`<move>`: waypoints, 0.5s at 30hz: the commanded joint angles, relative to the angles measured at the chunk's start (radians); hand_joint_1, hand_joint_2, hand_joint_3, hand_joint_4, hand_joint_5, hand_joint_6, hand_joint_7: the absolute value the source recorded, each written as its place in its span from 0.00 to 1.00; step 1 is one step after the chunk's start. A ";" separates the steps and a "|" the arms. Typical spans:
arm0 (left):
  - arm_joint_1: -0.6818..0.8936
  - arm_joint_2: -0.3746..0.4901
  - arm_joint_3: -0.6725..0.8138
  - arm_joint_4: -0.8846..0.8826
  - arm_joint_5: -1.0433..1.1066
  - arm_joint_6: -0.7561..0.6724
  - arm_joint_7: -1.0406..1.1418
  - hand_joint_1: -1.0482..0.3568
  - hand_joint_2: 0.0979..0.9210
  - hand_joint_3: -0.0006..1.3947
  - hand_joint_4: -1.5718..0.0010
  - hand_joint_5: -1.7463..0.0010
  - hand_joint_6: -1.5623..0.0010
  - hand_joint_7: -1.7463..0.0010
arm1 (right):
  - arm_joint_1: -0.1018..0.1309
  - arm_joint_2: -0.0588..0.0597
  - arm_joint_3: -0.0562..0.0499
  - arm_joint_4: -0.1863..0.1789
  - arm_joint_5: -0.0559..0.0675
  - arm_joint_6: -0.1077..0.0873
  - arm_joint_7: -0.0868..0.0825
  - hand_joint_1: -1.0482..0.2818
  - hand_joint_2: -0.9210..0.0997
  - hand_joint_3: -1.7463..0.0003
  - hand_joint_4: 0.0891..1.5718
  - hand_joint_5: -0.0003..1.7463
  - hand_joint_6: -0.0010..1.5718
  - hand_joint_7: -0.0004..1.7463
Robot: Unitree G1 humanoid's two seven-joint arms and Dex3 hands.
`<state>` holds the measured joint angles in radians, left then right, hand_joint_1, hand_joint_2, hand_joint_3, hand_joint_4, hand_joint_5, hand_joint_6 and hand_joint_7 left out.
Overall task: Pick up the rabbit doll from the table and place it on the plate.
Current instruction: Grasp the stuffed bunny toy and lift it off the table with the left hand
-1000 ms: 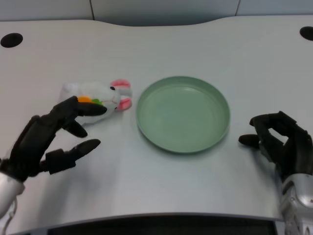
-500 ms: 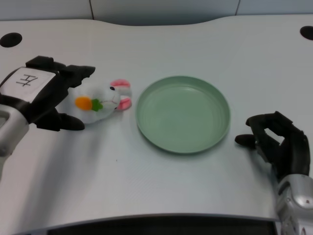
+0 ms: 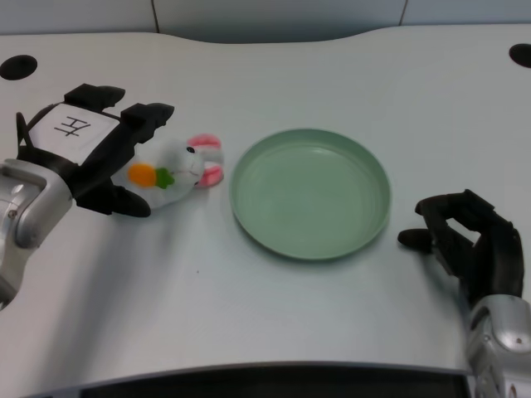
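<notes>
The white rabbit doll [image 3: 181,166] lies on its back on the table, left of the plate, pink ears toward the plate and an orange carrot on its front. The green round plate [image 3: 311,195] sits at the table's middle with nothing on it. My left hand [image 3: 91,149] reaches in from the left, back of the hand up. Its fingers [image 3: 148,120] arch over the doll's far side and its thumb [image 3: 124,203] lies on the table at the near side. The doll's rear end is hidden under the hand. The doll rests on the table between fingers and thumb, not lifted.
My right hand [image 3: 469,245] rests at the right, just beyond the plate's right rim. Dark round holes sit in the table's far left corner [image 3: 18,66] and far right corner [image 3: 520,55]. The table's front edge [image 3: 265,369] runs along the bottom.
My left hand swung up from the near left, turned palm down, and has moved right over the doll, fingers now arching above it. The doll and plate have not moved.
</notes>
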<state>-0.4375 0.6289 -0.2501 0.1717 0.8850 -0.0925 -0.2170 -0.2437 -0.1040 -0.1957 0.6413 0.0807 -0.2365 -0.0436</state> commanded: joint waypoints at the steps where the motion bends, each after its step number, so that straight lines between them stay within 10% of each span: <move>1: -0.011 0.014 -0.009 0.008 0.002 0.001 0.012 0.08 1.00 0.04 1.00 0.97 0.92 1.00 | -0.004 0.002 0.002 0.000 -0.001 0.012 -0.004 0.21 0.00 0.91 0.51 0.51 0.52 0.70; 15: -0.369 -0.109 -0.220 0.562 0.047 0.052 -0.165 0.02 1.00 0.03 1.00 1.00 0.99 1.00 | 0.004 0.010 -0.002 -0.006 0.010 0.004 0.005 0.22 0.00 0.91 0.52 0.50 0.51 0.70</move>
<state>-0.7828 0.5239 -0.4601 0.7080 0.9385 -0.0366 -0.3814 -0.2459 -0.0960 -0.1948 0.6370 0.0839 -0.2324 -0.0409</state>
